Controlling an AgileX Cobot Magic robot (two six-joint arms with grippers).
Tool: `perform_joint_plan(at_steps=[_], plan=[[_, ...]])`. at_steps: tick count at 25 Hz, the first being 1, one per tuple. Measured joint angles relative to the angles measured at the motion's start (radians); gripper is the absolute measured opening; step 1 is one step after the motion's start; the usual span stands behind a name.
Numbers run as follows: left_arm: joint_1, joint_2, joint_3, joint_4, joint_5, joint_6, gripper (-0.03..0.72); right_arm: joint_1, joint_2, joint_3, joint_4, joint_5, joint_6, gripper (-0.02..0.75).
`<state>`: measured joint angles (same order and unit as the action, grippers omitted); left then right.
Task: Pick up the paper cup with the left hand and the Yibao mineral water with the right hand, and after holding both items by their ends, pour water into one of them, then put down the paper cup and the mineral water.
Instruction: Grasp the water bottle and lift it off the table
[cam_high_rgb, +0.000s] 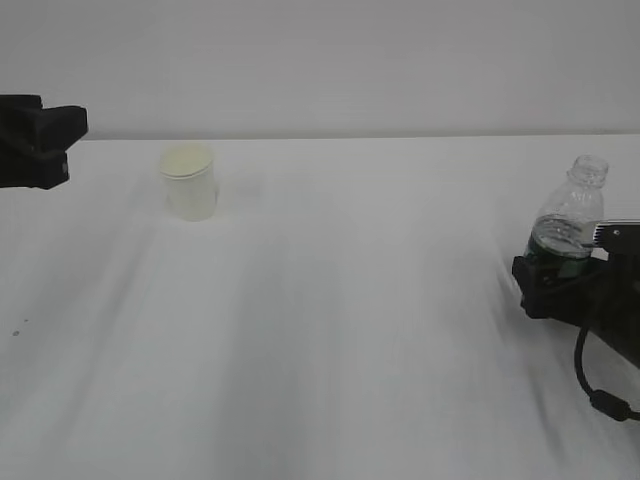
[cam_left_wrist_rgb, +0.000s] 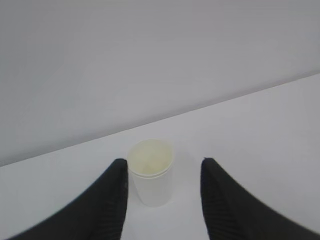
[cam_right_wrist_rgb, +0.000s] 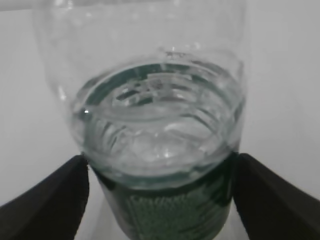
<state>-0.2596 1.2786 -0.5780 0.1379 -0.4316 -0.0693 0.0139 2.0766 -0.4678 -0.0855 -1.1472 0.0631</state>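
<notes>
Yibao mineral water (cam_high_rgb: 569, 222) stands upright on the white table (cam_high_rgb: 340, 330), long axis vertical, capless neck pointing up, between the wide-apart jaws of the right hand (cam_high_rgb: 553, 280), whose fingers flank its green band. Farther back and well left of the bottle, the paper cup (cam_high_rgb: 189, 181) stands mouth-up. The left hand (cam_left_wrist_rgb: 162, 192) hangs near it, jaws apart.

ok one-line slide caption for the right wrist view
Clear ribbed plastic bottle with dark green label, partly filled with water, sits between the right gripper's wide-open black jaws.
</notes>
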Motion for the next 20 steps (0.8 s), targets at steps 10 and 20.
perform_joint_plan(at_steps=[10,20], plan=[[0.000,0.000,0.000,0.002,-0.002,0.000,0.341,0.000,0.012,-0.031,0.023,0.000,0.000,0.680],[0.000,0.000,0.000,0.002,-0.003,0.000,0.341,0.000,0.039,-0.046,0.031,0.000,0.002,0.666]])
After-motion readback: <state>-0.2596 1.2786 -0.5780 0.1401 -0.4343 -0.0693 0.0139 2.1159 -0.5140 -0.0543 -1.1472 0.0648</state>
